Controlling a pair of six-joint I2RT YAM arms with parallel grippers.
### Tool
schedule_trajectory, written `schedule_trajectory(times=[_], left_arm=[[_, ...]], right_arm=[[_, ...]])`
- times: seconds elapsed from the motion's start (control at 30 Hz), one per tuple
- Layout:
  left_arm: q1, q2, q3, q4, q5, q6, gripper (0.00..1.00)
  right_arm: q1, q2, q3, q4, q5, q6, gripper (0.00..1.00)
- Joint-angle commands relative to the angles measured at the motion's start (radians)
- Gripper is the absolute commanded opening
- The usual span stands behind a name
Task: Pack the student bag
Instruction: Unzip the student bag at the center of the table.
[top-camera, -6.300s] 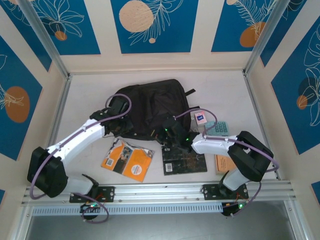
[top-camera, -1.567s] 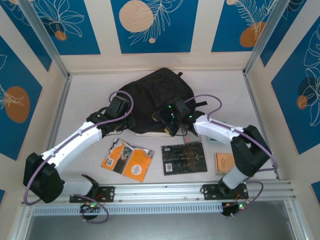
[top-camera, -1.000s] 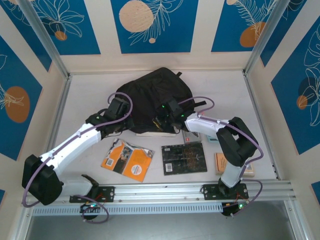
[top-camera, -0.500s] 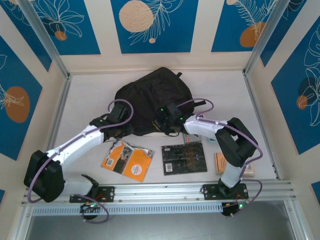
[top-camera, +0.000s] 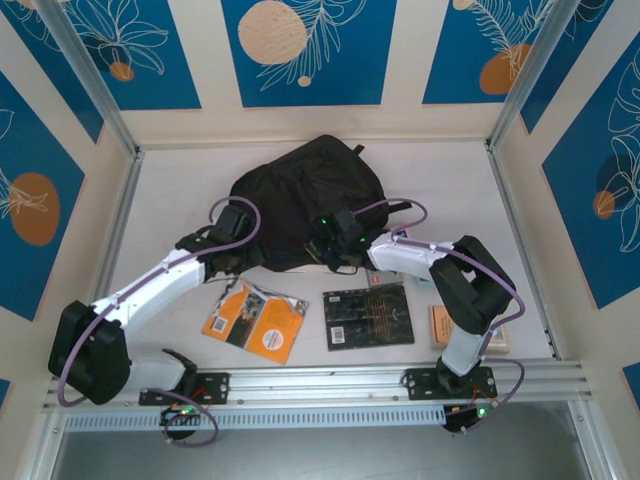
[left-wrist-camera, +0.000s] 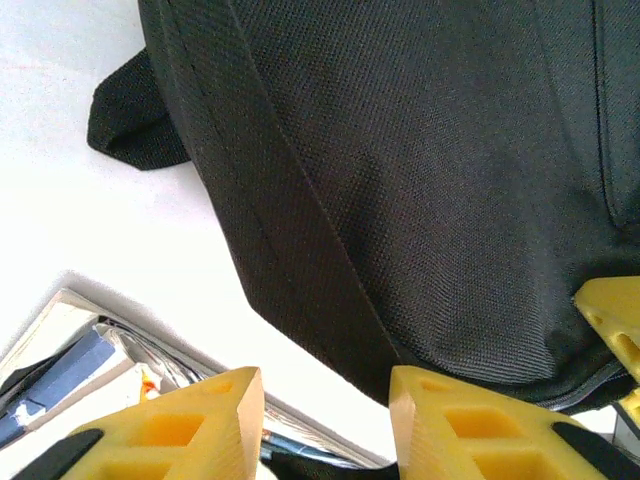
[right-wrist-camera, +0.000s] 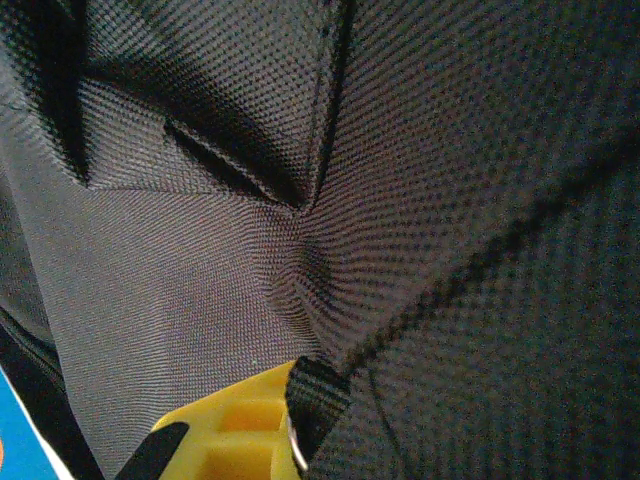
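On the near side of the student bag (top-camera: 305, 195), three books lie flat on the white worktop (top-camera: 170, 200). An orange book (top-camera: 255, 318) sits near-left of the bag, a black book (top-camera: 368, 315) near-right of it, and a tan book (top-camera: 447, 322) further right, partly under the right arm.

The left claw (top-camera: 232, 262) hangs at the bag's near-left edge, just above the orange book. In the left wrist view this claw (left-wrist-camera: 325, 425) is spread: its yellow fingers (left-wrist-camera: 190, 430) stand apart with only worktop and a glossy book corner between them. The bag's hem (left-wrist-camera: 420, 180) lies just beyond the tips, not touching them.

The right claw (top-camera: 333, 258) is at the middle of the bag's near edge. In the right wrist view this claw (right-wrist-camera: 290, 440) is pressed together, pinching a tab of the bag's black weave (right-wrist-camera: 400, 200) against its yellow finger, and the cloth puckers toward that spot.

The bag itself lies slumped in the middle of the worktop, its rounded top toward the back wall and a strap trailing off its right side.
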Motion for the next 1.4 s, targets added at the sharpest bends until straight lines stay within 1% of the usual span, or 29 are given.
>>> schedule_trajectory(times=[0.0, 0.03, 0.13, 0.23, 0.27, 0.37, 0.53, 0.67, 0.77, 0.9, 0.97, 1.07, 1.2, 1.27, 1.37], left_arm=[[0.017, -0.086, -0.037, 0.025, 0.016, -0.04, 0.39], [0.021, -0.115, -0.05, 0.034, 0.02, -0.053, 0.41], [0.024, -0.184, -0.087, 0.065, 0.022, -0.1, 0.56], [0.026, -0.21, -0.111, 0.087, 0.019, -0.132, 0.69], [0.027, -0.206, -0.112, 0.089, 0.021, -0.14, 0.71], [0.033, -0.169, -0.108, 0.08, 0.041, -0.172, 0.74], [0.037, -0.106, -0.125, 0.133, 0.093, -0.248, 0.72], [0.037, -0.079, -0.127, 0.172, 0.081, -0.274, 0.7], [0.038, -0.062, -0.116, 0.169, 0.054, -0.271, 0.67], [0.044, -0.053, -0.113, 0.183, 0.034, -0.267, 0.56], [0.047, -0.047, -0.106, 0.185, 0.026, -0.26, 0.49], [0.053, -0.04, -0.093, 0.175, 0.018, -0.254, 0.34], [0.058, -0.044, -0.087, 0.166, 0.013, -0.253, 0.21], [0.06, -0.051, -0.086, 0.155, 0.009, -0.252, 0.18], [0.062, -0.064, -0.079, 0.136, -0.003, -0.246, 0.06]], right_arm=[[0.014, -0.031, -0.032, 0.03, -0.006, 0.03, 0.0], [0.014, -0.032, -0.036, 0.038, -0.007, 0.032, 0.0], [0.012, -0.03, -0.045, 0.064, -0.011, 0.043, 0.0], [0.012, -0.028, -0.048, 0.073, -0.012, 0.05, 0.0], [0.013, -0.028, -0.049, 0.074, -0.012, 0.052, 0.0], [0.013, -0.028, -0.051, 0.078, -0.012, 0.059, 0.0], [0.015, -0.03, -0.052, 0.084, -0.01, 0.064, 0.0], [0.015, -0.026, -0.058, 0.094, -0.013, 0.071, 0.0], [0.017, -0.028, -0.06, 0.098, -0.015, 0.069, 0.0], [0.017, -0.031, -0.063, 0.1, -0.013, 0.07, 0.0], [0.019, -0.032, -0.065, 0.105, -0.013, 0.069, 0.0], [0.02, -0.032, -0.07, 0.108, -0.012, 0.069, 0.0], [0.023, -0.031, -0.078, 0.116, -0.007, 0.071, 0.0], [0.023, -0.031, -0.081, 0.119, -0.006, 0.072, 0.0], [0.026, -0.033, -0.082, 0.119, -0.003, 0.069, 0.0]])
